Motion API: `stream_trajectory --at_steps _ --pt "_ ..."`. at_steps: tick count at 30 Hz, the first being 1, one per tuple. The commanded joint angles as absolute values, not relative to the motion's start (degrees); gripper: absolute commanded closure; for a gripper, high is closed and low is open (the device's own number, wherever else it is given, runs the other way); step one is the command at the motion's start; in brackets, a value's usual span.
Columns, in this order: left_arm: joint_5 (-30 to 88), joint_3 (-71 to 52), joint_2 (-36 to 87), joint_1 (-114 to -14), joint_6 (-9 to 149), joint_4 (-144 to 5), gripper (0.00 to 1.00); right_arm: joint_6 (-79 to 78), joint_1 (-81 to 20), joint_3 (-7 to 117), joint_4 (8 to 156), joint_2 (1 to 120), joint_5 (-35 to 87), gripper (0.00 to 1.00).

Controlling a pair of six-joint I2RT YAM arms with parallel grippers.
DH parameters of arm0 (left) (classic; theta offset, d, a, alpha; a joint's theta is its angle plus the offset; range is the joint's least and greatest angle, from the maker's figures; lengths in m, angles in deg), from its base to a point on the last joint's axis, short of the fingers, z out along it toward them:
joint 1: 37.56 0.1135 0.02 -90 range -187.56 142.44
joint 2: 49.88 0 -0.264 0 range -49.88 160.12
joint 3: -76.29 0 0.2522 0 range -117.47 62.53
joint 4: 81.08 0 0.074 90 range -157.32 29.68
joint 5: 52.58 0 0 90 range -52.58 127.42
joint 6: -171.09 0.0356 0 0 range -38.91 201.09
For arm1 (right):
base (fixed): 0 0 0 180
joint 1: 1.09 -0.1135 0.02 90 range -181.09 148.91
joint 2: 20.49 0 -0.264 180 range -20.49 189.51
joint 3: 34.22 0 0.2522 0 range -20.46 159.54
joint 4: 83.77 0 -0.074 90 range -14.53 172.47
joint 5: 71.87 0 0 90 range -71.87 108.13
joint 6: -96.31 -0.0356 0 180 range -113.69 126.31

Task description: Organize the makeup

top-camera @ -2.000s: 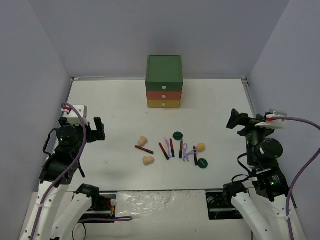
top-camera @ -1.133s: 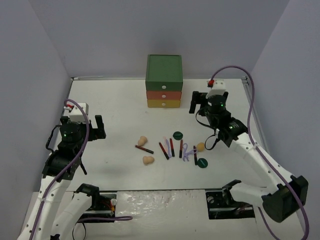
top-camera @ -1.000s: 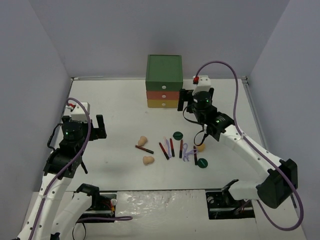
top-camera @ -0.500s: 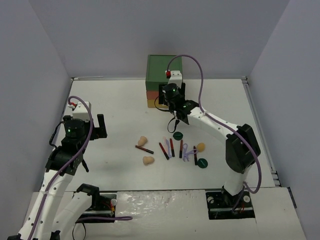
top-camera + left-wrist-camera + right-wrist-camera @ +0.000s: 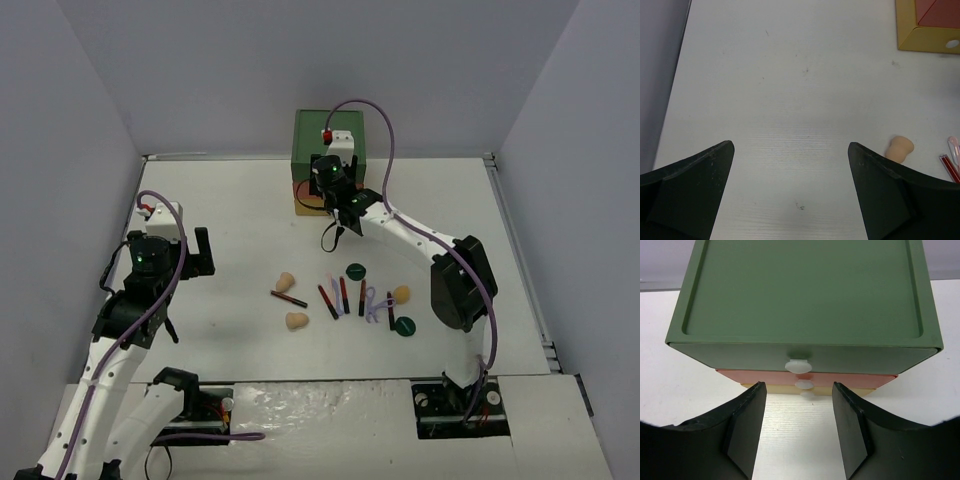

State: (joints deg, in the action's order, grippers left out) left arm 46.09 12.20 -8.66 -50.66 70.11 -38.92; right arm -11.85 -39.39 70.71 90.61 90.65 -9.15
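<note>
Over the left side of the tabletop [image 5: 230, 200] the left tool [image 5: 791, 146] hangs with its jaws spread wide and nothing between them; only bare white surface shows in the gap. From its wrist camera one tan sponge [image 5: 899, 148] lies off to the right of the jaws, well apart from them.

The makeup lies loose in the middle of the tabletop, in front of the drawer box [image 5: 328, 135] and apart from it. From the left come two tan sponges [image 5: 285, 281], with a black-and-red stick [image 5: 288, 298] lying between them. Next come more black-and-red sticks [image 5: 343, 294] side by side, then the lilac tools [image 5: 375, 303] in a small tangle. A dark green disc [image 5: 355, 270] sits just behind these. The third sponge [image 5: 402, 294] and the second disc [image 5: 405, 325] lie at the right end.

The right tool [image 5: 798, 385] is up at the front of the drawer box, jaws partly open and holding nothing. The white knobs [image 5: 797, 365] of the three shut drawers line up in the gap between its fingers [image 5: 747, 425], untouched.
</note>
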Motion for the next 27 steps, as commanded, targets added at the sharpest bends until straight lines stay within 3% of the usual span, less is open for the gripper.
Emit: stream_trajectory --at_steps 1,27 --pt "46.2 10.2 -8.5 -50.3 69.4 -41.7 0.03 -14.0 -39.5 74.9 92.4 91.3 -12.5 0.48" --pt "44.7 10.3 -7.9 -50.3 69.4 -41.8 0.03 -16.3 -39.3 78.2 92.2 94.4 -16.6 0.61"
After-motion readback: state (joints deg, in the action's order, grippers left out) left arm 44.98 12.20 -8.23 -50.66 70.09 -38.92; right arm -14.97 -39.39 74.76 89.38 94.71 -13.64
